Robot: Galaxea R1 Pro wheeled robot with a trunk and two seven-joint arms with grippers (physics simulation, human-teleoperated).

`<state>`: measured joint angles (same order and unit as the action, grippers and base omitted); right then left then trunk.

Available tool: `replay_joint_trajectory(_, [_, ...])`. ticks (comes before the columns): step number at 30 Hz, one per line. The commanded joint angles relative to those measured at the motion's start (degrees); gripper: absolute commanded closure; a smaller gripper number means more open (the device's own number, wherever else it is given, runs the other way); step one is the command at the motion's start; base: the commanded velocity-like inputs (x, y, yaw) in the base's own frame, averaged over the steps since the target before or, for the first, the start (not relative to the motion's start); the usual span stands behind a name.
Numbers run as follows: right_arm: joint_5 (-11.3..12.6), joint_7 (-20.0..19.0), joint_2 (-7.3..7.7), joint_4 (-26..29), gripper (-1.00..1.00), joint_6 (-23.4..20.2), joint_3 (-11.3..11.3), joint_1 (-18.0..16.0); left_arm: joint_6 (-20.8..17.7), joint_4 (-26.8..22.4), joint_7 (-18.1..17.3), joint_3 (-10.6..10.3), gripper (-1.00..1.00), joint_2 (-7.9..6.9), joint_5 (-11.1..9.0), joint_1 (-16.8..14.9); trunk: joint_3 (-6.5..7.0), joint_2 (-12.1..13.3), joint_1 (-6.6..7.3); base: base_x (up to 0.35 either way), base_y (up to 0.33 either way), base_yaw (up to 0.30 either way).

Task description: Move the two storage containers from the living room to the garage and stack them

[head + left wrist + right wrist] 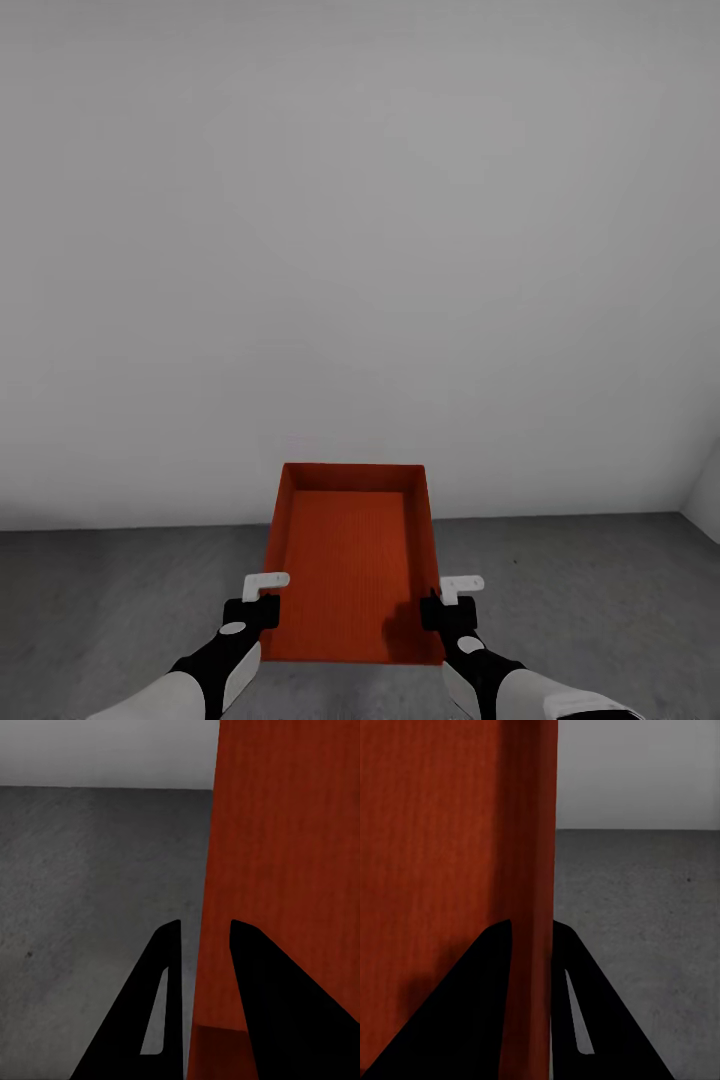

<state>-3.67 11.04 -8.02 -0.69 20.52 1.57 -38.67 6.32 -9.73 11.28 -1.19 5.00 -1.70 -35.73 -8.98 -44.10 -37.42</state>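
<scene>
Both claws, left claw [266, 582] and right claw [461, 585], are gripping the bin [350, 560] by its side walls. It is hanging over the garage floor [120, 600]; lowering it flat comes next

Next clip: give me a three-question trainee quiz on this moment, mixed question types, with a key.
1. True or false: the storage container has a lid on it.
2. Multiple choice: how is the container held? A) by the left gripper alone; B) by both grippers, one on each long side wall; C) it sits on a bench, untouched.
3. Short answer: what surface lies under the container?

Key
1. False: it is open-topped and looks empty.
2. B: the left gripper's jaws straddle the left wall, and the right gripper clamps the right wall.
3. The floor, dark grey and rough, meeting a plain pale wall.
</scene>
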Motion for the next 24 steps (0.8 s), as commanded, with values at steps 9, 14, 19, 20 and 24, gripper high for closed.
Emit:
replay_joint_trajectory(9, [-2.1,0.2,-0.06,0.6,1.0,-0.1,-3.1,-0.1,0.3,0.2,0.6,0.8,1.0,0.01,-0.2,0.0,-0.91,-0.1,-0.01,0.0,0.0,0.0])
replay_joint_trajectory(14, [-2.1,0.2,-0.06,0.6,1.0,-0.1,-3.1,-0.1,0.3,0.2,0.6,0.8,1.0,0.01,-0.2,0.0,-1.36,-0.1,-0.01,0.0,0.0,0.0])
replay_joint_trajectory(19, [-2.1,0.2,-0.06,0.6,1.0,-0.1,-3.1,-0.1,0.3,0.2,0.6,0.8,1.0,0.01,-0.2,0.0,-1.81,-0.1,-0.01,0.0,0.0,0.0])
replay_joint_trajectory(20, [-2.1,0.2,-0.06,0.6,1.0,-0.1,-3.1,-0.1,0.3,0.2,0.6,0.8,1.0,0.01,-0.2,0.0,-1.9,-0.1,-0.01,0.0,0.0,0.0])
replay_joint_trajectory(24, [-2.1,0.2,-0.06,0.6,1.0,-0.1,-3.1,-0.1,0.3,0.2,0.6,0.8,1.0,0.01,-0.2,0.0,-2.27,-0.1,-0.01,0.0,0.0,0.0])
